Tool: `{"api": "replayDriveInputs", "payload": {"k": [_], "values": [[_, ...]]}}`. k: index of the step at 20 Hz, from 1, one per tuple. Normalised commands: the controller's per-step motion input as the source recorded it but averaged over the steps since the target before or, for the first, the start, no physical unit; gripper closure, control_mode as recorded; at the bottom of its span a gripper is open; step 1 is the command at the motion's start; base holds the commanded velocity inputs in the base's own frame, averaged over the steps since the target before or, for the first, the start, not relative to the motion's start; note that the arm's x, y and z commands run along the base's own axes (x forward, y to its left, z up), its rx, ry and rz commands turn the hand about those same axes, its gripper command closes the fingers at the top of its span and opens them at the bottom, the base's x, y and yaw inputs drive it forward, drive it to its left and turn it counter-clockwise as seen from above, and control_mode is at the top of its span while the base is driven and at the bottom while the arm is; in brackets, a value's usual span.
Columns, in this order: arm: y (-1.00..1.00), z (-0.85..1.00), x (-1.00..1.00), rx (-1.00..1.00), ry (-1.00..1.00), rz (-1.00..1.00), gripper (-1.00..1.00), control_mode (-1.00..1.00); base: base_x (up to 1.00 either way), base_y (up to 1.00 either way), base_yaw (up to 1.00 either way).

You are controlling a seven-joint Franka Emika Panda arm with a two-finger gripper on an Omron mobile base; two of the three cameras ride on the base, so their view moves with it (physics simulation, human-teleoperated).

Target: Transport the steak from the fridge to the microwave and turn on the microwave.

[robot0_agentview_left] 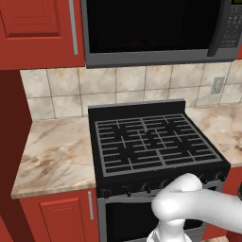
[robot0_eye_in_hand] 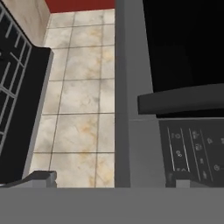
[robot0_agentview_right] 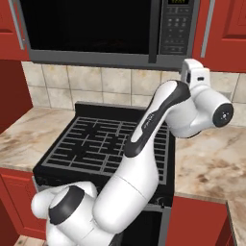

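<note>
The microwave (robot0_agentview_left: 151,28) hangs above the stove, its dark glass door shut; it is also in the right base view (robot0_agentview_right: 96,29). My arm reaches up, with the hand (robot0_agentview_right: 194,72) just below the microwave's keypad (robot0_agentview_right: 175,29). In the rolled hand view the gripper (robot0_eye_in_hand: 109,177) is open, fingertips (robot0_eye_in_hand: 41,177) far apart with nothing between them. It faces the grey lower trim (robot0_eye_in_hand: 131,87), the door handle (robot0_eye_in_hand: 179,103) and the keypad (robot0_eye_in_hand: 192,148) close ahead. The steak and the fridge are out of view.
A black grated stove (robot0_agentview_left: 151,146) with oven sits below the microwave. Marble counters (robot0_agentview_left: 56,151) flank it, the right one (robot0_agentview_right: 211,163) under my arm. Red cabinets (robot0_agentview_left: 38,28) stand to either side, and a wall outlet (robot0_agentview_left: 218,85) sits on the tiled backsplash.
</note>
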Motion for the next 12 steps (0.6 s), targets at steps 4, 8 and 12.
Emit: {"api": "replayDriveInputs", "payload": {"k": [4,8,12], "values": [[0.03,0.05,0.31,0.00,0.00,0.00,-1.00,-1.00,0.00,0.00,0.00],[0.15,0.13,0.40,0.00,0.05,0.00,-1.00,-1.00,0.00,0.00,0.00],[0.01,0.19,0.19,0.00,0.03,0.00,-1.00,-1.00,0.00,0.00,0.00]]}}
